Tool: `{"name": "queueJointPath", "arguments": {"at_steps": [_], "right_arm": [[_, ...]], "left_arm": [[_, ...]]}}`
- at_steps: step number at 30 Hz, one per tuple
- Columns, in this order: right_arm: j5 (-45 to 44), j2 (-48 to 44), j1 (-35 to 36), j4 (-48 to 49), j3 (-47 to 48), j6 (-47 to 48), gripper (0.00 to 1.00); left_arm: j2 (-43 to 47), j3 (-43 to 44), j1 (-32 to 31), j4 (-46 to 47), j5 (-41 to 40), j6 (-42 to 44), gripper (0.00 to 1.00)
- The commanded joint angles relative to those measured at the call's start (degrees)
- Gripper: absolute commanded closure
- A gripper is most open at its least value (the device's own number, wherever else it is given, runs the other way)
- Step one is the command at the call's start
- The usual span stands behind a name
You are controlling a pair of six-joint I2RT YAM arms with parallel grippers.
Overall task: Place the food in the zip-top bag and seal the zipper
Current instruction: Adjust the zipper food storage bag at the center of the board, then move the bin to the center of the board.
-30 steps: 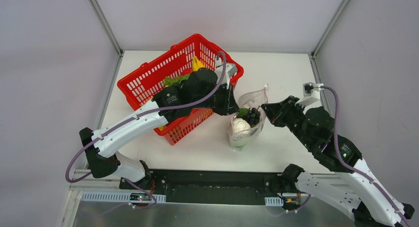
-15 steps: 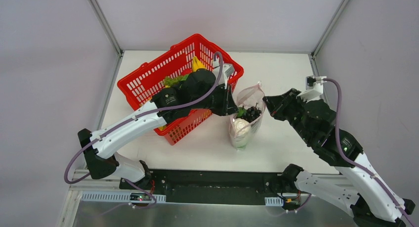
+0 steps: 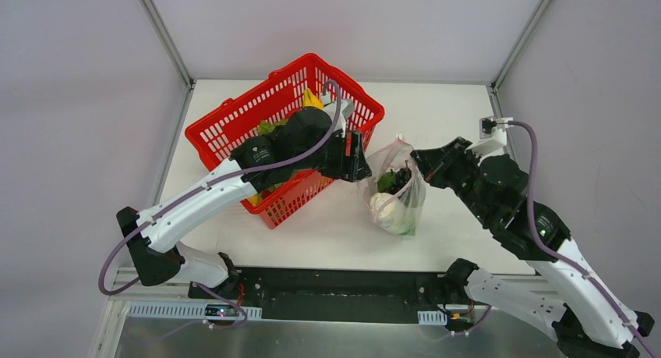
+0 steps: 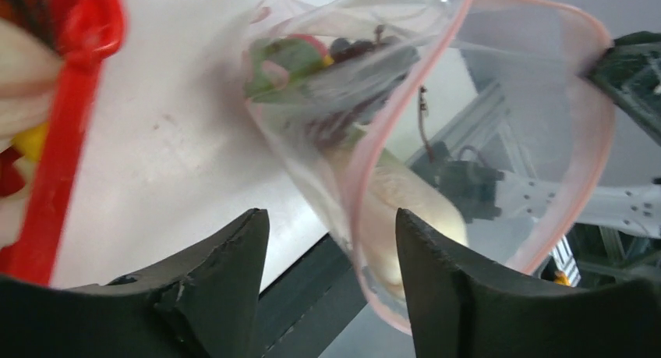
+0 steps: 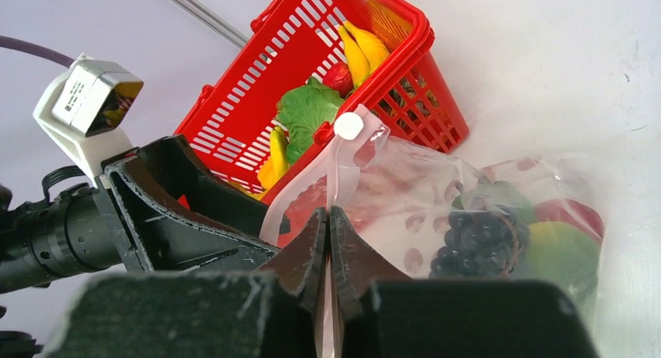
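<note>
Movement since the earlier overhead frames shows mostly in the zip-top bag (image 3: 399, 193). It stood fairly upright just right of centre, and still does, its bottom swung slightly to the right. The pale cabbage (image 3: 389, 211) inside has shifted slightly with it. The left gripper (image 3: 360, 167) has drawn slightly leftward, toward the red basket (image 3: 226, 120). The right gripper (image 3: 417, 158) has risen slightly at the bag's upper right corner.

The bag is thin, clear, floppy film, wrinkled and glossy, with faint pinkish blotches. In the left wrist view its mouth gapes as a wide loop edged by the zipper (image 4: 355, 179), a narrow pink strip curving across the centre and right of the frame. The left gripper's dark, matte, wedge-shaped fingers (image 4: 226, 280) stand wide apart at the bottom of that frame, with the bag's near rim hanging unclamped in the gap. In the right wrist view the right gripper's fingers (image 5: 308, 249) are pressed flat together at lower centre, pinching the bag's film. A small white round tab (image 5: 349, 125) sits at the bag's edge just above them. Through the film at lower right show a knobbly cluster of dark grapes (image 5: 477, 241) and a smooth yellow-green fruit (image 5: 563, 255). The basket is rigid slotted plastic; smooth yellow bananas (image 5: 360, 50) and crinkled leafy greens (image 5: 308, 112) lie in it at upper centre.
</note>
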State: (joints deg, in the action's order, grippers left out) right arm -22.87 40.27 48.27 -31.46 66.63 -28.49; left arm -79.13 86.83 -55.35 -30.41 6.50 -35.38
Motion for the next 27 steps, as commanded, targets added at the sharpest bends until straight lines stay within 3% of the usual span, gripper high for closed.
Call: {"name": "queueJointPath", "arguments": {"at_steps": [1,14,21,27], "right_arm": [[0.90,2.78,0.21,7.95,-1.67,-1.50,0.97],[3.49,7.98,0.19,13.67,-2.56,-0.58,0.97],[3.48,6.36,0.10,13.64,-4.05,-1.29,0.97],[3.97,3.48,0.09,13.67,-6.09,-2.98,0.97]], "left_arm": [[4.77,-1.83,2.31,-4.33,-6.15,2.76,0.35],[17.04,-6.11,8.22,-11.59,-15.81,9.24,0.03],[17.38,-5.48,17.93,-16.07,-15.85,13.44,0.01],[12.36,-3.53,28.71,-19.22,-12.01,15.89,0.01]]}}
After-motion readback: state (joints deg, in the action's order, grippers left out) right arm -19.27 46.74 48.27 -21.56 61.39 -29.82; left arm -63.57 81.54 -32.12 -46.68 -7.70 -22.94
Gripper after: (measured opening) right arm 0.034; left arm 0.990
